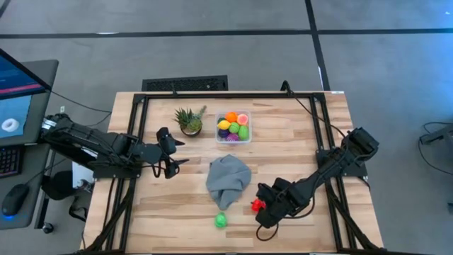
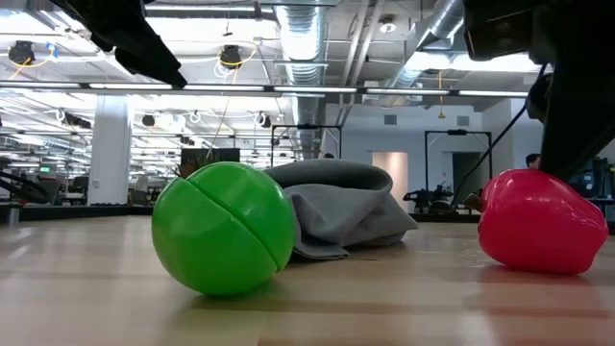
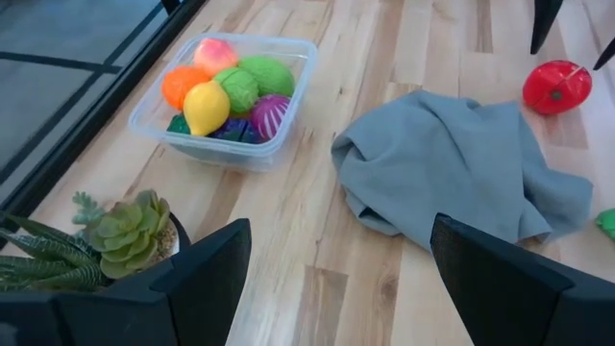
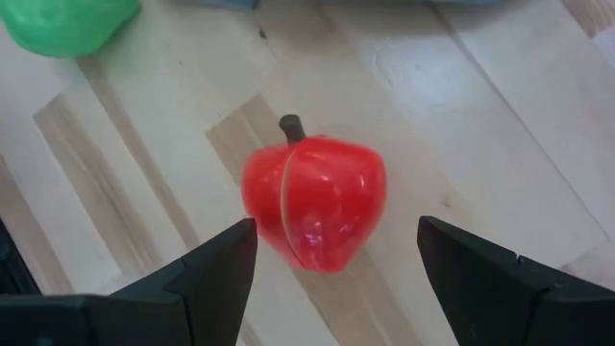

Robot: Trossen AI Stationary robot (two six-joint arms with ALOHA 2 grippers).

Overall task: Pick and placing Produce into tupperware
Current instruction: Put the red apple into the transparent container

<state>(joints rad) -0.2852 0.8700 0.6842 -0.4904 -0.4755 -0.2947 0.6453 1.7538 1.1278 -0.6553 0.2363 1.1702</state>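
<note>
The clear square tupperware [image 1: 233,128] stands near the table's far edge and holds several toy pieces: yellow, orange, green, purple, pink [image 3: 223,92]. A red toy fruit with a short brown stem [image 4: 314,202] lies on the wood near the table's near edge [image 1: 256,205]. A green ball-shaped piece [image 1: 221,220] lies to its left [image 2: 223,227]. My right gripper [image 4: 336,264] is open and hovers over the red fruit, one finger on either side, not touching. My left gripper [image 1: 172,154] is open above the table's left part, pointing toward the cloth.
A crumpled grey cloth [image 1: 228,178] lies mid-table between the tupperware and the loose pieces. A spiky green potted plant [image 1: 190,120] stands left of the tupperware. Black frame rails [image 1: 134,142] run along the table's left and right sides. Bare wood lies around the red fruit.
</note>
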